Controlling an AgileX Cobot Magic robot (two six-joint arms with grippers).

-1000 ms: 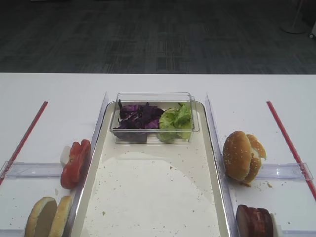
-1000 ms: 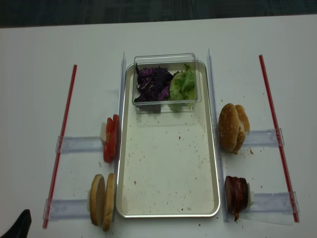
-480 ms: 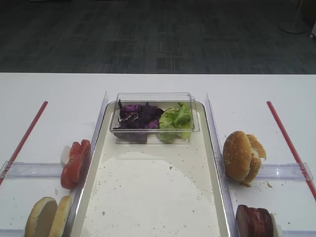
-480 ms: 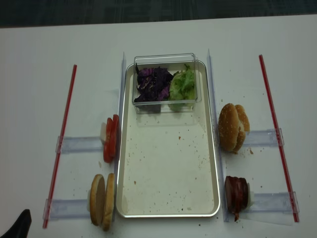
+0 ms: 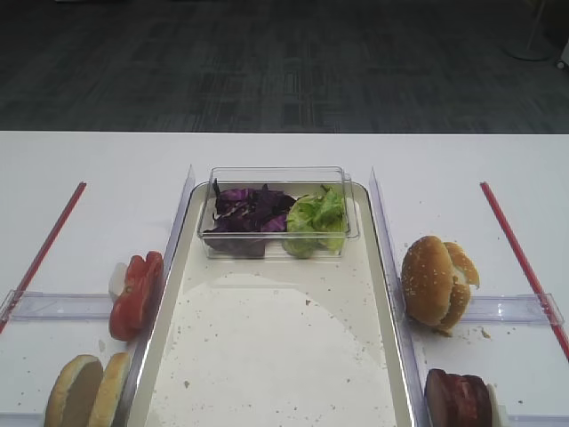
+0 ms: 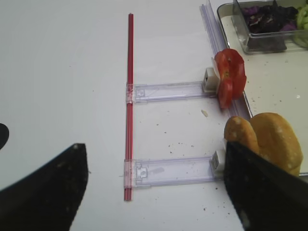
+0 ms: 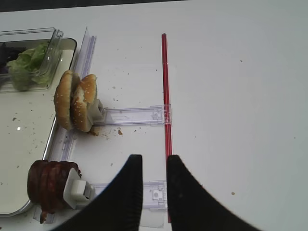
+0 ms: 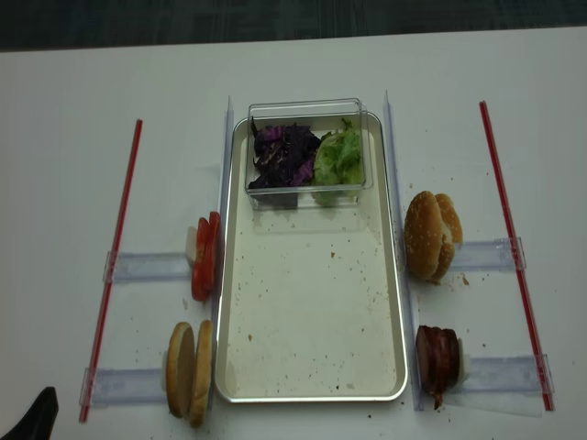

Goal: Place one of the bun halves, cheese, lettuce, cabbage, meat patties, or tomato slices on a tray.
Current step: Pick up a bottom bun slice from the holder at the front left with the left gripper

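The tray (image 8: 312,302) sits mid-table, its bottom bare but for crumbs and a clear tub (image 8: 306,112) at the far end holding cabbage (image 8: 282,154) and lettuce (image 8: 339,156). Bun halves (image 8: 188,371) and tomato slices (image 8: 204,257) stand on edge just left of the tray; patties (image 8: 437,359) (below the sesame buns (image 8: 431,235)) stand at its right. The left gripper (image 6: 154,187) is spread wide over the table, holding nothing. The right gripper (image 7: 154,185) shows a narrow gap, empty

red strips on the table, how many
2: one red strip on the table left of the tray, another red strip to its right. None looks hidden.
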